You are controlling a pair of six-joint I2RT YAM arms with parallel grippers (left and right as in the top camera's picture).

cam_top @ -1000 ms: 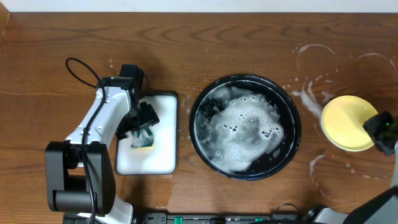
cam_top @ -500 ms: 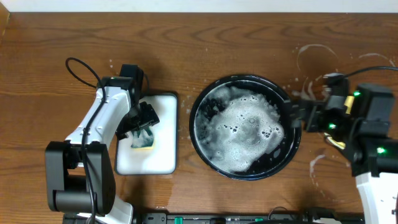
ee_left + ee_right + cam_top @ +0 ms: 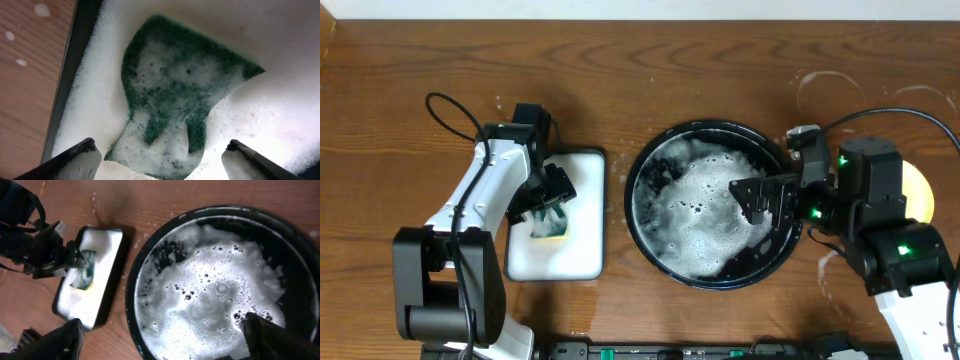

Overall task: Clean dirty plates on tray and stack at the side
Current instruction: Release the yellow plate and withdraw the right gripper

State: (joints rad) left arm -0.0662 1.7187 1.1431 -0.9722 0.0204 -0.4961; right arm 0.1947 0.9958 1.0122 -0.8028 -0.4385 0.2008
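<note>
**Status of work.** The black tray (image 3: 630, 195) sits at mid-table, its floor almost wholly covered by white foam (image 3: 705, 215). No plate shows in it, and whether any lies under the suds cannot be told.

**Plates.** One yellow plate (image 3: 918, 192) rests on the wood tabletop (image 3: 720, 70) to the right of the tray, clear of its rim. It is largely hidden by the right arm, so its cleanliness cannot be verified. No other plate is in view. Soapy rings (image 3: 830, 92) mark the wood beyond the tray's upper right.

**Grippers.**
- The right gripper (image 3: 760, 200) hangs over the right half of the tray. Its fingers are spread wide and empty, above the foam.
- The left gripper (image 3: 545, 205) is to the left of the tray, over the white tray (image 3: 580, 160). Its fingers are also spread, poised above the green sponge (image 3: 175, 100) and not gripping it.

**Assessment.** At most one plate appears set aside, and there is no stack. The remaining plates are unaccounted for. The wide-open right gripper over the suds suggests a search or pickup there comes next. I judge the task as partly done, with washing and stacking outstanding.
</note>
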